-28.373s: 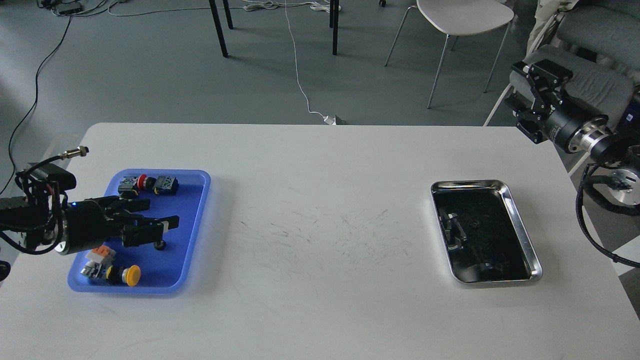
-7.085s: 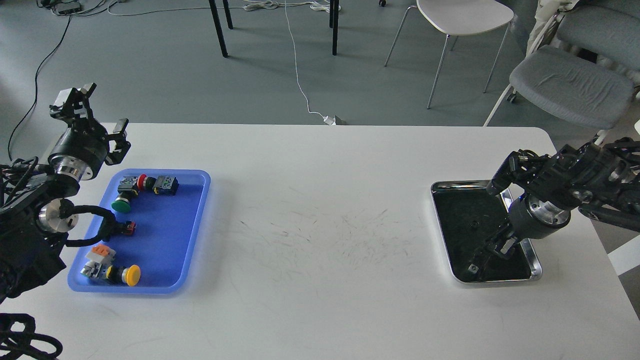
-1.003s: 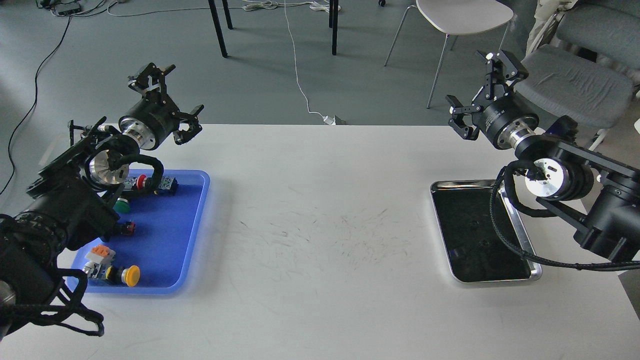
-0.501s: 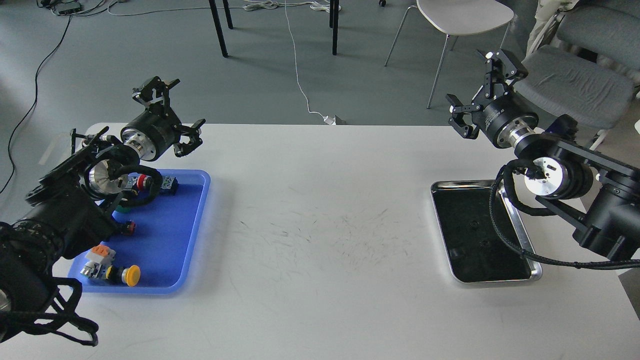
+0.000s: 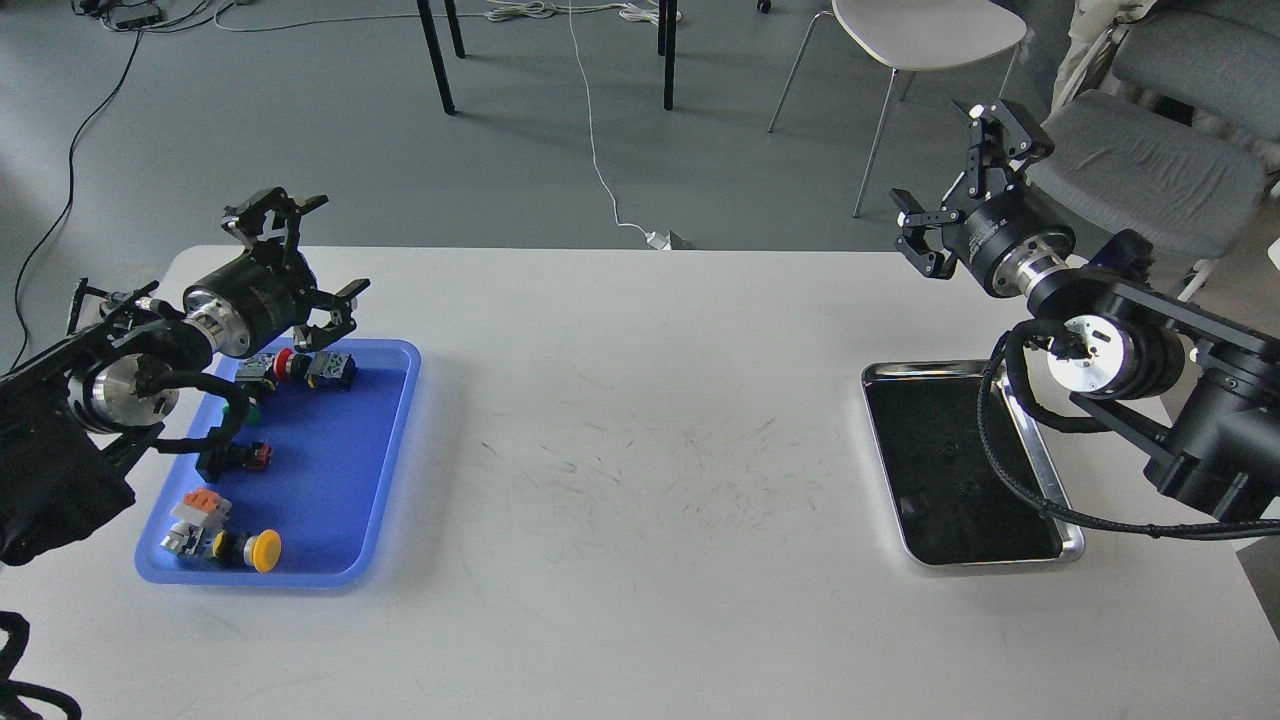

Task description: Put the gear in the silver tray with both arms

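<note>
The silver tray (image 5: 934,369) lies at the right of the white table, its dark base showing only faint small round marks (image 5: 945,447); I cannot tell a gear among them. My right gripper (image 5: 938,165) is open and empty, raised above the table's far right edge, behind the tray. Its arm and black cable cross the tray's right rim. My left gripper (image 5: 330,245) is open and empty, held over the far end of the blue tray (image 5: 405,420).
The blue tray holds several push-button switches with red (image 5: 285,362), green and yellow (image 5: 264,550) caps and an orange-topped part (image 5: 203,503). Chairs (image 5: 925,35) and cables stand on the floor behind the table (image 5: 640,480).
My left gripper has moved left, closer to the blue tray's far end, still open. The right arm has hardly moved.
</note>
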Action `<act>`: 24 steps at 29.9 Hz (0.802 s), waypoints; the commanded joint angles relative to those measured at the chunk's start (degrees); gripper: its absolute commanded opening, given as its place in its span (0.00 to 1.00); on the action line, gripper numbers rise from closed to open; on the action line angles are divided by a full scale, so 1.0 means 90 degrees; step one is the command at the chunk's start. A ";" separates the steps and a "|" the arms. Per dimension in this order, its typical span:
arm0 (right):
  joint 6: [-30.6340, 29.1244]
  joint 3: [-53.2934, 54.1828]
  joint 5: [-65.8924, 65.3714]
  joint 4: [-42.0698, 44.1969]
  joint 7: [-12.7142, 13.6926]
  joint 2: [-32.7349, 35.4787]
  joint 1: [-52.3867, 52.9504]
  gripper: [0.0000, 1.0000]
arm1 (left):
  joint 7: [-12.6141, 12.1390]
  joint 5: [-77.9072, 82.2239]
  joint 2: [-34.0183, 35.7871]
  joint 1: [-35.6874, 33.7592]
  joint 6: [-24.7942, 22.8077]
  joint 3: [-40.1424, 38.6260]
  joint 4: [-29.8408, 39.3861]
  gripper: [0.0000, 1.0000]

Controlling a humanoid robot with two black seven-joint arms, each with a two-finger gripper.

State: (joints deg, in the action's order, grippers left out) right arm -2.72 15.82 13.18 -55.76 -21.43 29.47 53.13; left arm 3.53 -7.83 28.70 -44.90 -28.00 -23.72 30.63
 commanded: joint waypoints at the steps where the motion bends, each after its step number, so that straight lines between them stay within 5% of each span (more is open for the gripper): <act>1: -0.0010 0.0009 0.0001 0.0062 -0.0022 -0.0012 -0.0024 0.99 | 0.0008 -0.0038 0.0024 0.0116 0.0000 -0.0118 0.0112 1.00; 24: 0.0000 0.0068 -0.0009 0.0131 -0.0041 -0.0276 -0.0024 0.99 | 0.0008 -0.0019 -0.0035 0.0458 0.0000 -0.0744 0.0288 1.00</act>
State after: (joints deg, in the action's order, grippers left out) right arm -2.76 16.35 13.09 -54.61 -21.79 27.04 52.84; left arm 3.59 -8.14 28.20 -40.78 -28.00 -30.46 33.24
